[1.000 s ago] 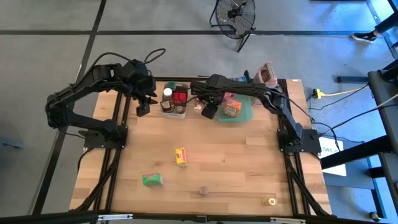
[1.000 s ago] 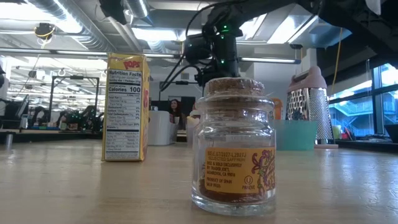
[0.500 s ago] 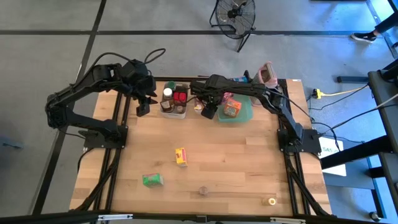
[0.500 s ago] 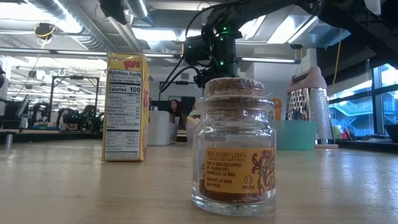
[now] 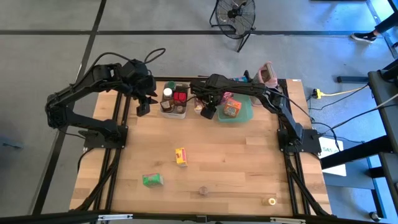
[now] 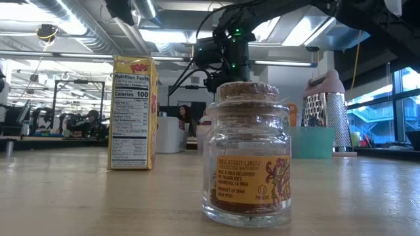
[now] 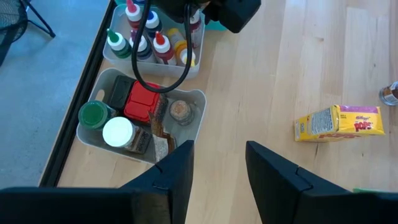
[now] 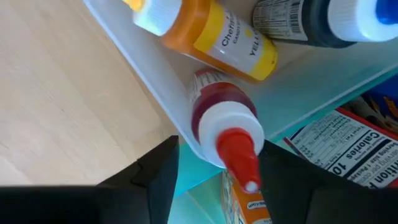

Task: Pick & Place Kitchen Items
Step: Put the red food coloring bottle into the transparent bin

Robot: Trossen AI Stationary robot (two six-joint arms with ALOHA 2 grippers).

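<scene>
Four loose items on table: two boxes, two jars.

Yellow box, green packet, red-capped bottle, yellow bottle

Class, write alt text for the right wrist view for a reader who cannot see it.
The right hand is open around a small red-capped bottle in a clear tub. A yellow bottle lies beyond it, wooden table alongside.
</scene>
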